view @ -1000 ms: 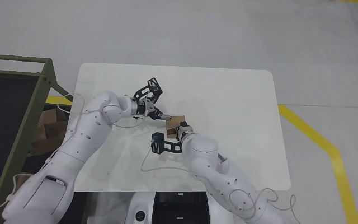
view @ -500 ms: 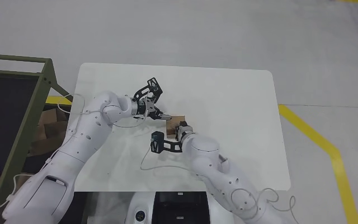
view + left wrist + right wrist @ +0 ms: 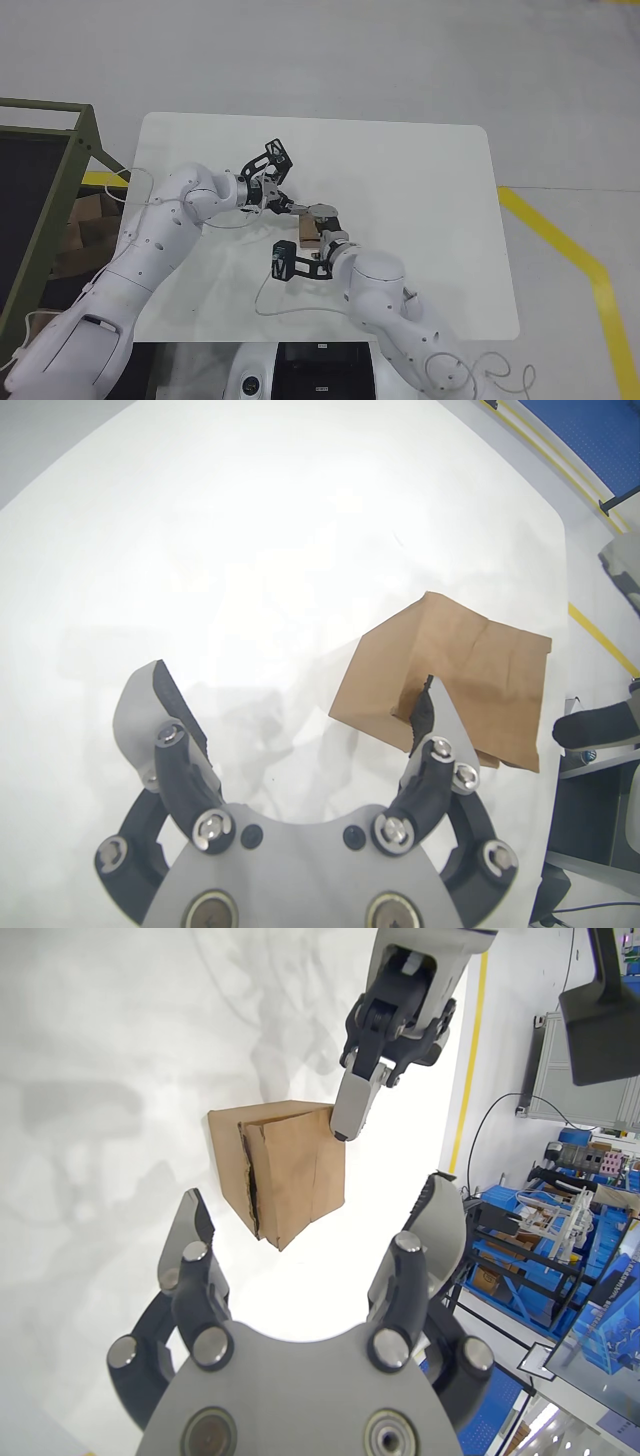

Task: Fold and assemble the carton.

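Carton (image 3: 309,234) stands on the white table (image 3: 420,170), near its middle. In the top view you see it as a small brown block partly covered by both arms, so you cannot read its long axis there. The left gripper (image 3: 296,208) is just beside the carton on the side away from the robot's body. The right gripper (image 3: 322,238) is just beside the carton on the robot's side. A yellow floor line (image 3: 560,240) runs well apart from the carton, off the table.

In the left wrist view, the carton (image 3: 475,680) shows you two plain brown faces meeting at an edge, and a crease runs down the wider face. The left gripper (image 3: 295,675) has its fingers spread wide. One finger (image 3: 442,712) touches the carton's near edge, and the other hangs over bare table (image 3: 250,525), apart from the carton.

In the right wrist view, the carton (image 3: 290,1163) looks close to cube-shaped, with no side clearly the longest. One lower corner points toward the right gripper (image 3: 315,1190), whose fingers are spread and apart from the carton. The face turned toward that gripper has a ragged seam running top to bottom, gaping slightly. The left gripper (image 3: 347,1123) touches the carton's upper far corner with a fingertip.
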You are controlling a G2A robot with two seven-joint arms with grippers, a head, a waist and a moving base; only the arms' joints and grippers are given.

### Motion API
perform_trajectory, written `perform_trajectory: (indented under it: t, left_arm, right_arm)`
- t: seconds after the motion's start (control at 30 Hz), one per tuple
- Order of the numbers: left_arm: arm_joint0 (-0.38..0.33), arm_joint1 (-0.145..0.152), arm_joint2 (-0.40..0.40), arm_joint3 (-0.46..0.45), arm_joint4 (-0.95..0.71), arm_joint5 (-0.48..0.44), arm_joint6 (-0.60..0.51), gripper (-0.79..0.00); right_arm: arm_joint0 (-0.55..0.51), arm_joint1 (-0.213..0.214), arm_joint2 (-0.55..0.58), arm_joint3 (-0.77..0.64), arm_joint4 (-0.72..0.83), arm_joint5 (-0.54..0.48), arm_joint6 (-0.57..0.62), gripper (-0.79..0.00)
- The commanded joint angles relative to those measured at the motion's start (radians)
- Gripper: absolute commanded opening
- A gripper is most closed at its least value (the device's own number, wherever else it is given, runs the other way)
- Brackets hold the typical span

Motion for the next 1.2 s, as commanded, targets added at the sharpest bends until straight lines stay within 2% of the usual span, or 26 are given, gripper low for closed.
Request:
perform_trajectory:
  t: [0.0, 0.1, 0.23, 0.27, 0.3, 0.43, 0.6, 0.83, 1.17]
  left_arm:
    - [0.0, 0.0, -0.002, 0.0, -0.001, 0.001, 0.003, 0.0]
    - [0.002, 0.001, -0.007, 0.001, -0.003, 0.001, 0.009, 0.0]
    - [0.003, 0.002, -0.01, 0.0, -0.004, -0.003, 0.01, 0.0]
    - [0.004, 0.002, -0.011, 0.0, -0.003, -0.003, 0.01, 0.0]
    - [0.004, 0.002, -0.011, 0.0, -0.003, -0.003, 0.011, 0.0]
    - [0.005, 0.002, -0.01, -0.001, -0.001, -0.003, 0.01, 0.0]
    - [0.007, 0.002, -0.01, -0.005, 0.003, -0.005, 0.012, 0.0]
    - [0.012, 0.003, -0.013, -0.013, 0.006, -0.004, 0.014, 0.0]
    - [0.009, 0.002, -0.011, -0.012, 0.006, -0.003, 0.008, 0.0]
  right_arm:
    - [-0.005, 0.001, 0.006, -0.003, -0.001, 0.012, -0.006, -0.157]
    - [-0.013, 0.002, 0.02, -0.01, 0.008, 0.034, -0.024, -0.188]
    - [-0.025, 0.003, 0.045, -0.027, 0.034, 0.074, -0.045, -0.172]
    - [-0.027, 0.003, 0.052, -0.031, 0.039, 0.085, -0.047, -0.222]
    - [-0.029, 0.003, 0.057, -0.035, 0.044, 0.095, -0.053, -0.225]
    - [-0.039, 0.005, 0.077, -0.047, 0.063, 0.121, -0.076, -0.166]
    - [-0.05, 0.009, 0.089, -0.052, 0.064, 0.135, -0.091, -0.166]
    - [-0.04, 0.01, 0.072, -0.022, 0.051, 0.095, -0.076, -0.135]
    - [-0.016, 0.002, 0.06, 0.02, 0.046, 0.16, -0.053, -0.185]
